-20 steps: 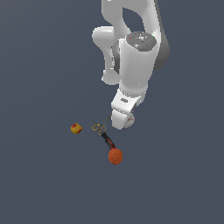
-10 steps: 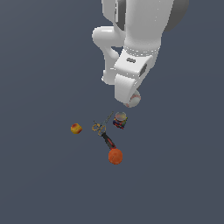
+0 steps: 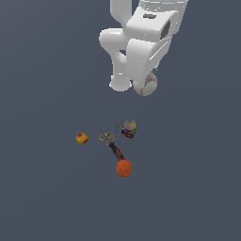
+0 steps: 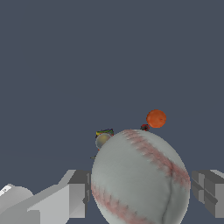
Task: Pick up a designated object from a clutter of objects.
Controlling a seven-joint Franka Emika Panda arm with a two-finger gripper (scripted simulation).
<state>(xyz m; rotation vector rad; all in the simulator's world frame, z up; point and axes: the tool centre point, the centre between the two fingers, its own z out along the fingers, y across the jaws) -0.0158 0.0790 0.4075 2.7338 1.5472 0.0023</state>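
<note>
My gripper [image 4: 141,189] is shut on the white baseball [image 4: 141,177] with red stitching; a finger [image 4: 78,192] presses each side of it. In the exterior view the baseball [image 3: 146,85] hangs under the white hand, high above the floor. Below it lie the rest of the clutter: the orange ball [image 3: 124,168], the red-yellow ball [image 3: 82,138], the brass-handled scissors [image 3: 109,134], the red-black tool [image 3: 116,151] and the short multicoloured can [image 3: 129,129]. The wrist view also shows the orange ball [image 4: 156,118] and the can [image 4: 103,138] far below.
The floor [image 3: 47,197] is a plain dark grey surface all around the small cluster. The white arm [image 3: 141,42] fills the upper middle of the exterior view.
The gripper has risen from the clutter with the baseball in it, moving up and towards the exterior view's right. The can, hidden before, now shows. The other items have not moved.
</note>
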